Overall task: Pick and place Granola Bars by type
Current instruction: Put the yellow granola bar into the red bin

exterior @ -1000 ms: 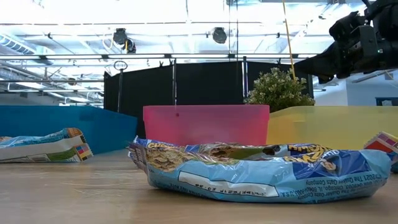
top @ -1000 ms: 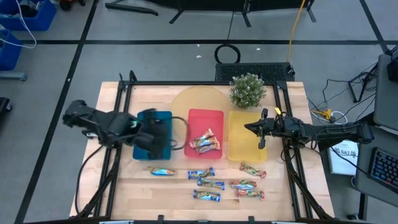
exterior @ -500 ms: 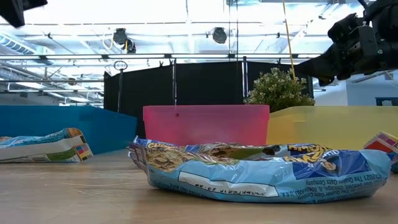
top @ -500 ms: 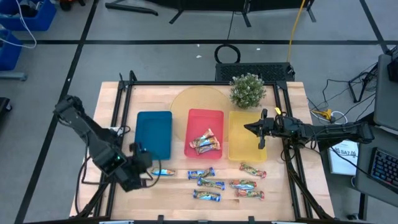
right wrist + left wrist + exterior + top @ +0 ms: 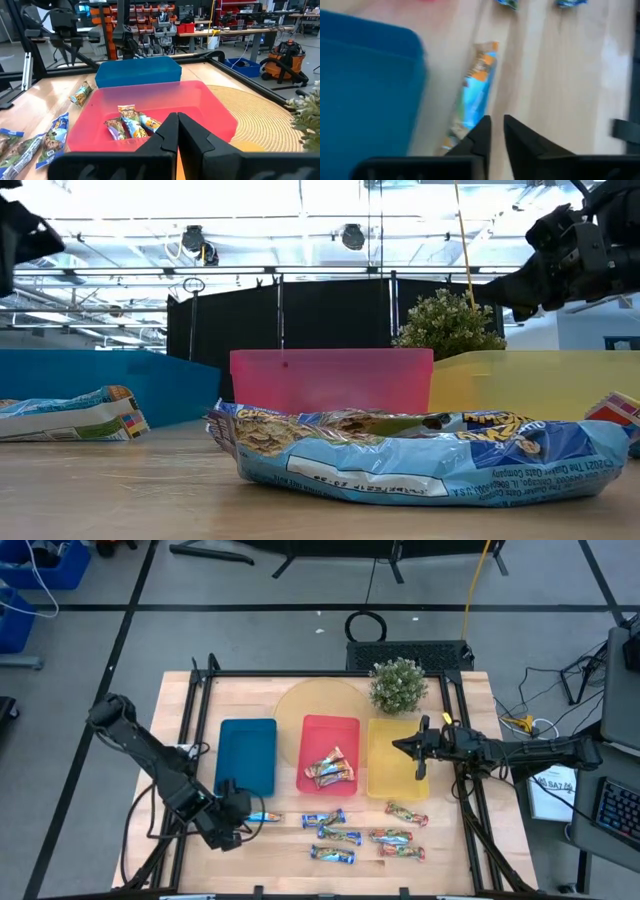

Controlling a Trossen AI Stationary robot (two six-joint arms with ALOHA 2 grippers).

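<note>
Several granola bars lie flat on the table's near part: blue-and-yellow ones (image 5: 332, 836) in the middle, red-green ones (image 5: 398, 836) to their right. One blue-and-yellow bar (image 5: 262, 816) lies apart at the left, just near of the blue tray (image 5: 247, 755); it also shows in the left wrist view (image 5: 476, 97). Several bars (image 5: 330, 768) lie in the red tray (image 5: 330, 723). My left gripper (image 5: 243, 819) hovers by the left end of the lone bar, its fingers (image 5: 497, 122) a narrow gap apart and empty. My right gripper (image 5: 396, 747) is shut and empty over the yellow tray (image 5: 390, 785).
A potted plant (image 5: 398, 685) and a round tan mat (image 5: 318, 700) sit behind the trays. A dark frame rail (image 5: 200, 740) runs along the table's left side, beside my left arm. In the low view a blue bar (image 5: 420, 452) lies close to the camera.
My left gripper has left its place over the blue tray and swung toward the table's near edge. It now sits low beside the lone blue-and-yellow bar. No bar has moved.
</note>
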